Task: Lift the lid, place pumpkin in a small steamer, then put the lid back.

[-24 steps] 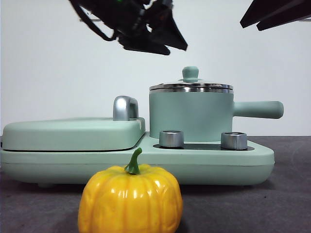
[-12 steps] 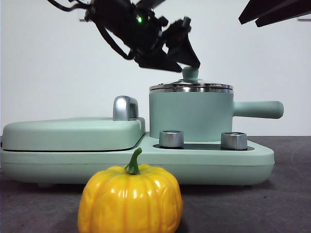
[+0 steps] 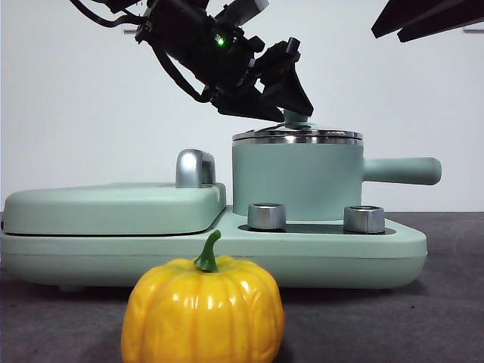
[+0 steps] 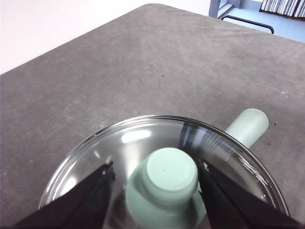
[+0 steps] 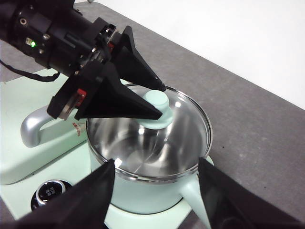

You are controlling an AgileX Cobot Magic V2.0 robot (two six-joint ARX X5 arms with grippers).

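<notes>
Fingers of the left gripper (image 3: 291, 106) stand apart, one on each side of the mint knob of the lid (image 4: 143, 143), which sits on the small steamer (image 3: 296, 181). Only the left wrist view shows narrow gaps between knob and fingers; from the front they merge. That arm slants down from the upper left. Higher up, the right gripper (image 5: 155, 186) hangs with fingers spread. On the bare desk (image 3: 446, 302), the pumpkin (image 3: 203, 310) stands apart from the appliance base (image 3: 340, 249).
</notes>
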